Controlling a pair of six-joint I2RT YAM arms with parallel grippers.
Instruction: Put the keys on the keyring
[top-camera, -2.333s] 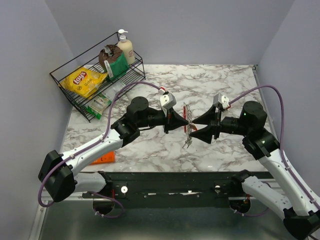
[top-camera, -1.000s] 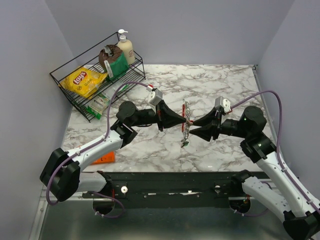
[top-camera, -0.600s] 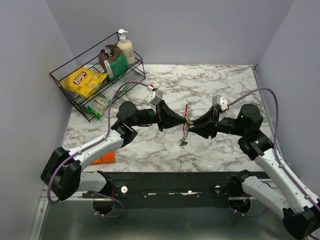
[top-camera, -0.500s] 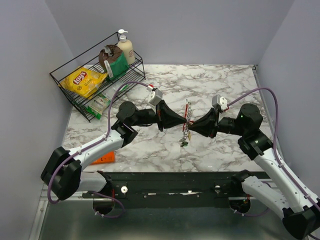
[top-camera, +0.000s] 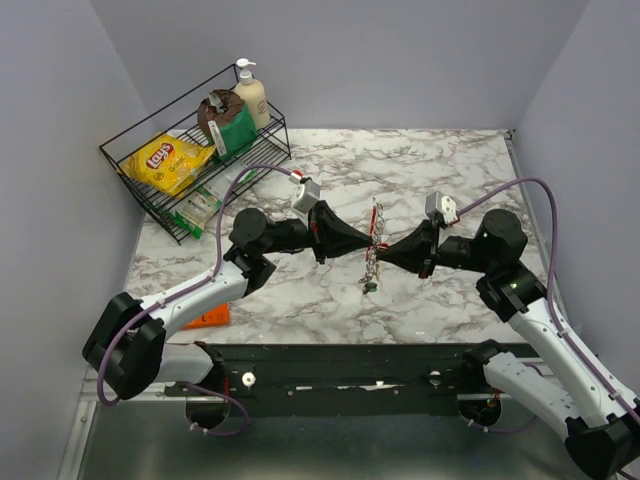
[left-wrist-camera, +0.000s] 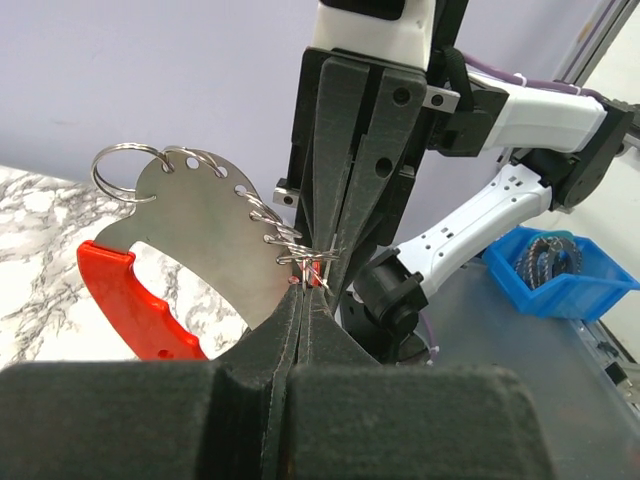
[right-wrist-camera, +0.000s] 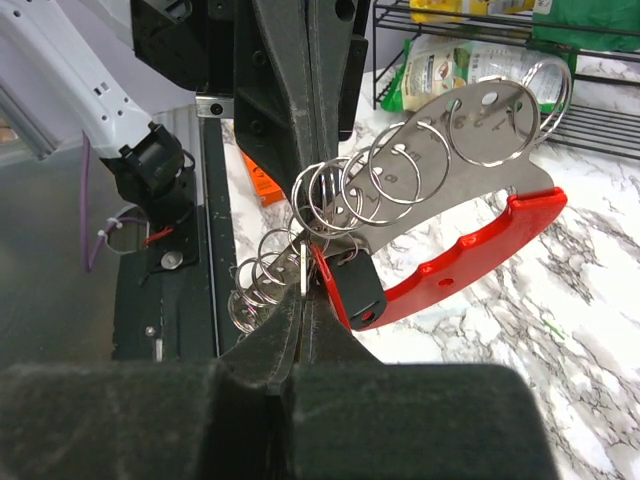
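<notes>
The marble surface (top-camera: 450, 170) lay below the work. My left end effector (left-wrist-camera: 303, 297) and my right end effector (right-wrist-camera: 304, 300) met tip to tip above it. Each was pinched shut on the keyring (left-wrist-camera: 205, 235), which hung in the air between them with its red loop (right-wrist-camera: 470, 255) to one side. The keys (top-camera: 369, 278) dangled beneath it. Small split rings (right-wrist-camera: 335, 190) lined the plate's edge. My right tips appeared to clamp one, though the crowded view left this uncertain. Recommended procedure: hold one side rigid, move the other in short strokes, and keep grip pressure constant.
</notes>
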